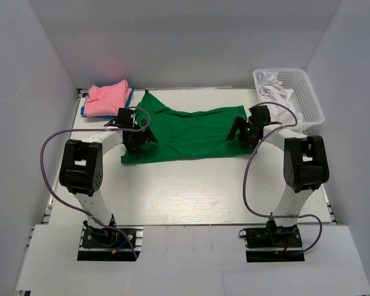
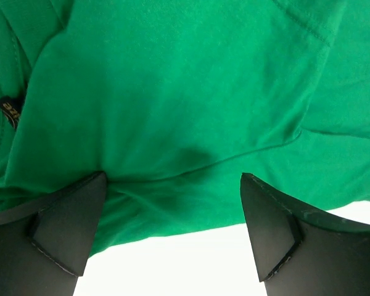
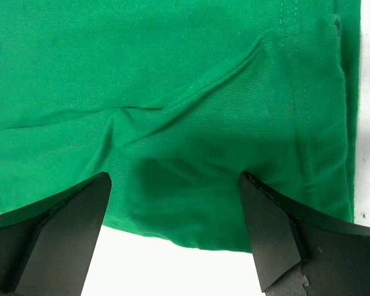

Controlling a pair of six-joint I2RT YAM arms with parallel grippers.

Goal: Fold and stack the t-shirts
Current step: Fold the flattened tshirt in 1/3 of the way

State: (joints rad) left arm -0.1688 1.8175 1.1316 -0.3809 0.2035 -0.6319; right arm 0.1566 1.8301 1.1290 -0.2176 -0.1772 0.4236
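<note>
A bright green t-shirt (image 1: 188,132) lies spread across the far half of the table, partly folded lengthwise. My left gripper (image 1: 142,139) hangs open over its left end, the near hem (image 2: 172,209) lying between the fingers (image 2: 68,225). My right gripper (image 1: 246,132) hangs open over its right end, with rumpled green cloth (image 3: 191,185) between its fingers (image 3: 277,234). Nothing is pinched in either one. A folded pink t-shirt (image 1: 106,98) rests on a blue one (image 1: 84,111) at the far left. White cloth (image 1: 274,86) lies in the basket.
A white mesh basket (image 1: 308,98) stands at the far right corner. White walls close in the table on the left, back and right. The bare white tabletop (image 1: 185,191) stretches between the shirt and the arm bases.
</note>
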